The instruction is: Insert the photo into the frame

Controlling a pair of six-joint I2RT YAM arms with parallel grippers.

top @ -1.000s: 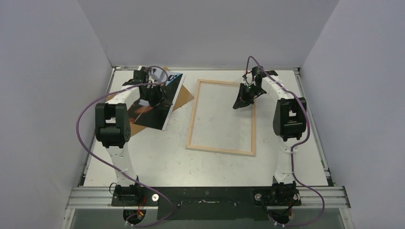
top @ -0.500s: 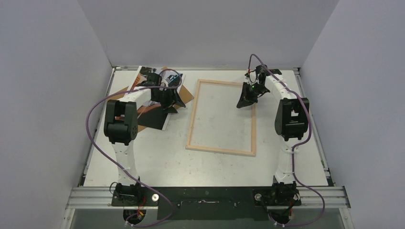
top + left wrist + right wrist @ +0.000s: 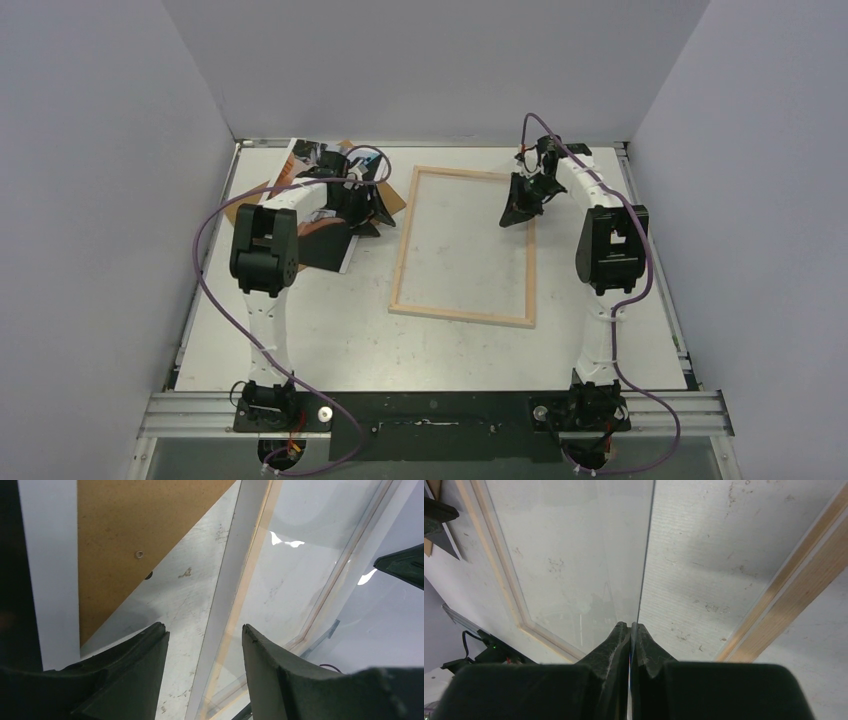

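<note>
Two arms reach over the far half of the table (image 3: 330, 340), one on each side of the frame (image 3: 402, 262). The frame lies flat near the table's middle. Its long sides run roughly from 6 to 12 o'clock, slightly skewed, and its pale wooden rim surrounds a clear pane (image 3: 574, 555).

The photo (image 3: 322, 252) lies outside the frame, at about 10 o'clock on the table. It sits off the frame's 9-to-10 o'clock side, apart from the rim. It rests flat on a brown hardboard sheet (image 3: 125, 540) whose corner juts toward the frame. The left arm crosses above the print and hides much of it.

The left gripper (image 3: 202, 630) hangs just past the photo's right edge, near the frame's 10 o'clock. Its fingers stand apart with nothing between them — through the gap the wrist view shows bare table and the frame's left rim. The photo's white border runs along the 9 o'clock side of that view.

The right gripper (image 3: 630, 625) is at the frame's 2 o'clock, just inside the right rim. Its fingers are pressed together on the thin edge of the pane, which runs from the fingertips toward 12 o'clock in the wrist view — glass with reflections on the 9 o'clock side of that line, scuffed table at 3 o'clock. The wooden rim is at 4 o'clock.
</note>
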